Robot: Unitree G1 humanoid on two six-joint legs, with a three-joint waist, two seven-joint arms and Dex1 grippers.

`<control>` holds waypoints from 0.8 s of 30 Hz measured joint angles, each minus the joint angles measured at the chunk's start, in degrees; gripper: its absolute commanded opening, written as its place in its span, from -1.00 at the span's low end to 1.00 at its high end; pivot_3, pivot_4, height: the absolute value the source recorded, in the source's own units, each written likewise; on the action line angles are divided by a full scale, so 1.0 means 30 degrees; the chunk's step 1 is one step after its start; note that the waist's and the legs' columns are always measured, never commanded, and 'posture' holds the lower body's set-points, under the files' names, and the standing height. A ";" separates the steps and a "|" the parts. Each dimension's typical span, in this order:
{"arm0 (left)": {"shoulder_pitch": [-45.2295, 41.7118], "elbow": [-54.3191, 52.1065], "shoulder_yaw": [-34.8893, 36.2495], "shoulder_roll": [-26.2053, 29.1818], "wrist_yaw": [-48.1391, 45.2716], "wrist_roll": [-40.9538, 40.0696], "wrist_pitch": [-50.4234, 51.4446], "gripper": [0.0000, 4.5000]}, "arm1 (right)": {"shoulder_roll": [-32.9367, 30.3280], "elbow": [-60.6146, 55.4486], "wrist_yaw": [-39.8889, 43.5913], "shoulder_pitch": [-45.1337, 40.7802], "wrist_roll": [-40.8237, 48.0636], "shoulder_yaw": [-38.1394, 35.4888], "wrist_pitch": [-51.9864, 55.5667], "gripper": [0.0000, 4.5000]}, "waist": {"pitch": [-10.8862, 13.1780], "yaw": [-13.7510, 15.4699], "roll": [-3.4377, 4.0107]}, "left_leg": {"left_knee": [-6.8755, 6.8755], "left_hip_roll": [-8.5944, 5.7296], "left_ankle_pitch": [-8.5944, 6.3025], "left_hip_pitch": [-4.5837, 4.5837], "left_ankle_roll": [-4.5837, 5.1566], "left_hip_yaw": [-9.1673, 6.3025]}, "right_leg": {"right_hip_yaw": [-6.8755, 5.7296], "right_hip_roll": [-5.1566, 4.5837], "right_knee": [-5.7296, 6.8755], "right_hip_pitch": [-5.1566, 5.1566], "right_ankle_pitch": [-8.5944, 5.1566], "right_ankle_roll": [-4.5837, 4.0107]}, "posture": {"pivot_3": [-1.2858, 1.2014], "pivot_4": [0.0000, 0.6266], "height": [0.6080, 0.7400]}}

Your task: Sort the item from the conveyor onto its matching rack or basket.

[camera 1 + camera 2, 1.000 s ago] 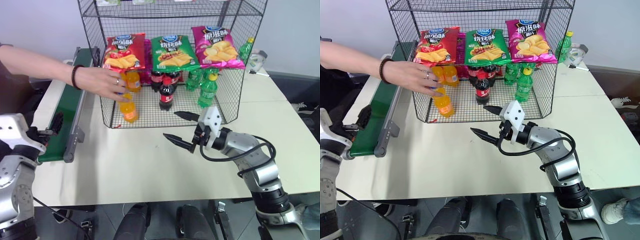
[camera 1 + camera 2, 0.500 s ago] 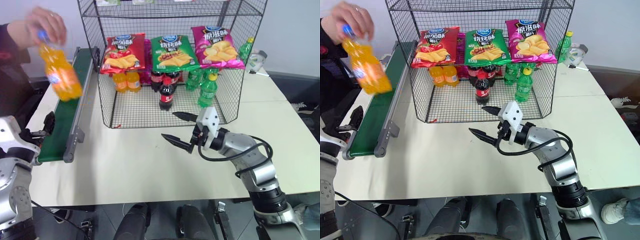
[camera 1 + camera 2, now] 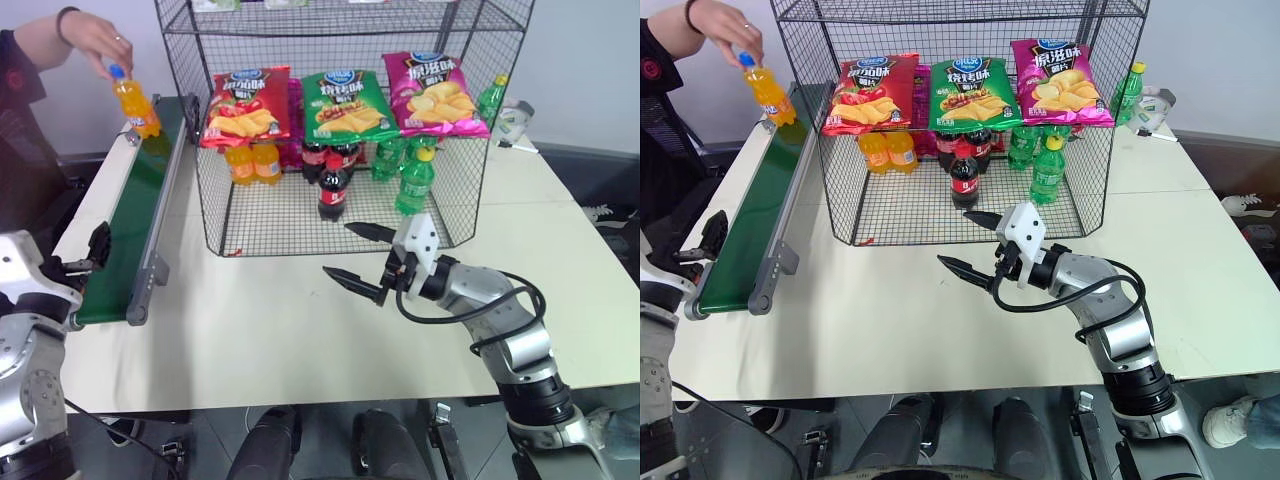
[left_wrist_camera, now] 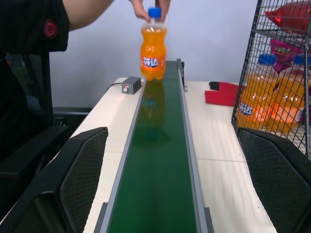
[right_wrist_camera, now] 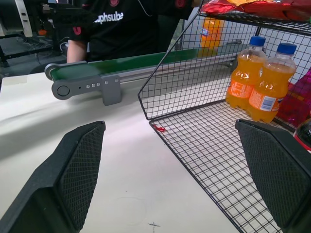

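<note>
Orange soda bottle (image 4: 153, 46) held by person's hand (image 3: 97, 38) at conveyor (image 4: 158, 170) far end; I keep L hand (image 4: 170, 179) and R hand (image 3: 363, 255) spread wide, empty, til it's released.

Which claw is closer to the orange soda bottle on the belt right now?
Left. The left claw sits open at the belt's near end, facing the bottle at the far end. The right claw is open across the table, before the rack.
</note>
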 measured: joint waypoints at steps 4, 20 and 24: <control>-0.0048 -0.0004 -0.0174 -0.0014 0.0121 0.0000 0.0144 0.99 | 0.0000 0.0044 -0.0058 -0.0001 -0.0004 -0.0001 -0.0003 1.00 | 0.0000 -0.0009 0.0000 | 0.0000 0.0000 0.0000 0.0000 0.0000 0.0001 | 0.0001 -0.0001 0.0000 0.0001 0.0004 0.0006 | 0.03 -0.52 1.00; 0.0617 -0.0068 -0.0336 -0.0212 0.0317 0.0000 0.0225 0.99 | 0.0346 0.0998 -0.0005 -0.0775 -0.0050 0.0057 -0.0349 1.00 | 0.0000 0.0004 -0.0001 | 0.0000 0.0000 0.0000 0.0000 0.0000 0.0000 | 0.0001 -0.0001 -0.0004 0.0001 0.0002 0.0002 | 0.03 -0.52 1.00; 0.0607 -0.0066 -0.0336 -0.0222 0.0335 0.0008 0.0200 0.99 | 0.0351 0.1145 0.0055 -0.0787 -0.0177 0.0057 -0.0393 1.00 | 0.0000 -0.0010 0.0000 | -0.0005 0.0000 0.0000 0.0000 0.0000 0.0000 | 0.0001 -0.0001 -0.0003 -0.0003 0.0002 0.0002 | 0.03 -0.52 1.00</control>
